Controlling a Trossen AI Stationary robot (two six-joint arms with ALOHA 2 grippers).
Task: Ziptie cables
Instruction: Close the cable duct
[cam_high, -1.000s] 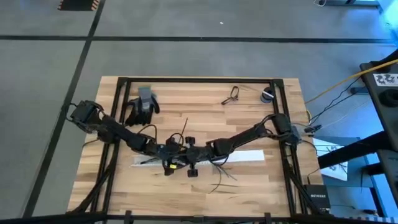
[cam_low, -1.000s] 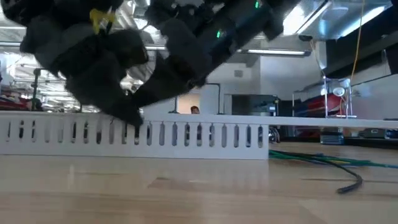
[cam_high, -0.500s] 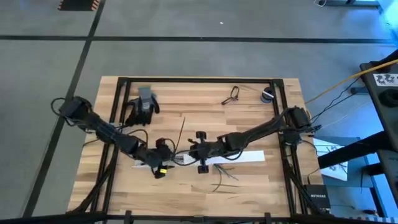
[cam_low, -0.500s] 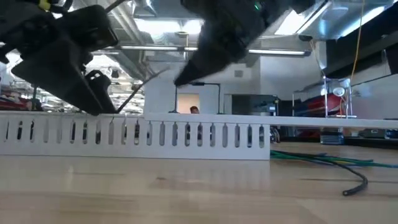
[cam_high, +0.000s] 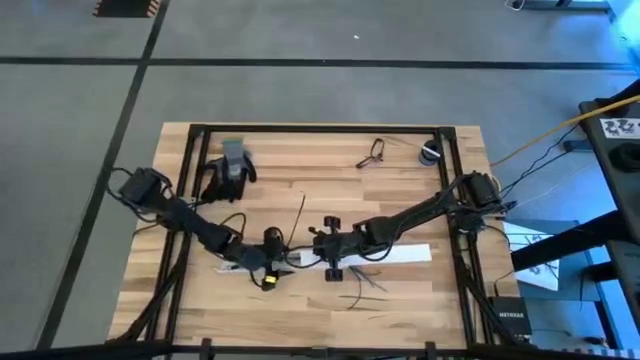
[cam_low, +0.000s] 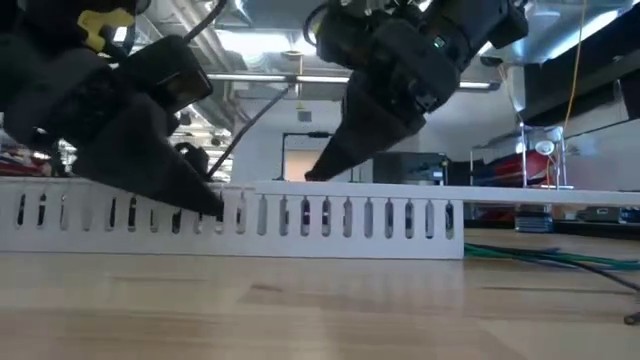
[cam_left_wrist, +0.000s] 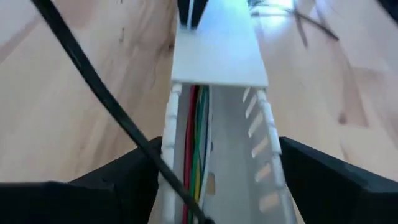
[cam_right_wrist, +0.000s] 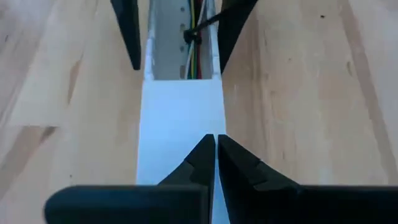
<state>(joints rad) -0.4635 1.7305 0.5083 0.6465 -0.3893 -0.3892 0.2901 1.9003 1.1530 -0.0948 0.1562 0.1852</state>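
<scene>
- My left gripper (cam_left_wrist: 211, 186) straddles the open end of the white slotted duct (cam_left_wrist: 236, 155), 1 finger (cam_left_wrist: 112, 180) on each outer wall, jaws spread wide around it and pressing against it.
- Inside that duct, right between my left fingers, runs a bundle of coloured wires (cam_left_wrist: 194, 143), red, green and yellow.
- A thin black zip tie crosses diagonally in front of my left wrist camera and dips towards the duct.
- My right gripper (cam_right_wrist: 215, 155) sits over the flat white lid (cam_right_wrist: 180, 124) that covers the rest of the duct, fingertips (cam_right_wrist: 202, 158) drawn almost together with only a sliver between; I see nothing held in them.
- From above, both grippers face each other along the duct near the table's (cam_high: 400, 320) middle.
- The cables (cam_high: 362, 288), loose dark strands, lie on the wood just beside my right gripper on its near side, apart from both tools.
- A black glove (cam_high: 227, 172) rests at the far left of the table.
</scene>
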